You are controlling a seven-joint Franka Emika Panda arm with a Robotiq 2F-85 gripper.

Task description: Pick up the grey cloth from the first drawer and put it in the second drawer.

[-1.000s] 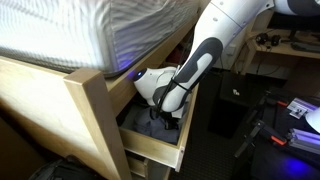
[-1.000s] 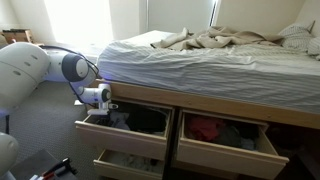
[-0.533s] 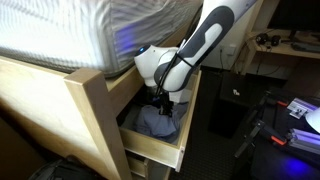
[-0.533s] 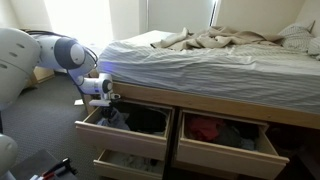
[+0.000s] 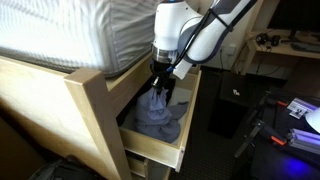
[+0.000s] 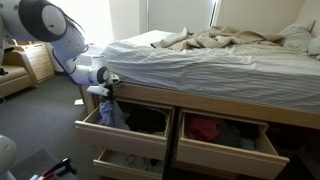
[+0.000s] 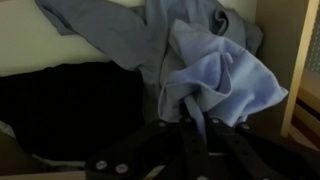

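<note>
My gripper (image 5: 159,84) is shut on the grey cloth (image 5: 157,115) and holds its top above the upper drawer (image 5: 160,152). The cloth hangs down in a long fold with its lower part still resting in the drawer. In an exterior view the gripper (image 6: 106,93) holds the cloth (image 6: 112,110) over the upper left drawer (image 6: 122,134), and a lower drawer (image 6: 125,164) stands open beneath it. In the wrist view the cloth (image 7: 215,75) is bunched between my dark fingers (image 7: 190,125).
The bed (image 6: 210,60) with its striped mattress (image 5: 80,35) overhangs the drawers. A wooden bed frame post (image 5: 95,120) stands close by. Dark clothes (image 7: 70,100) lie in the same drawer. Another open drawer (image 6: 225,135) holds red clothing. Clamps and gear (image 5: 290,115) lie on a dark table.
My gripper has risen out of the upper drawer, pulling the grey cloth up with it. The arm has swung upward towards the mattress edge.
</note>
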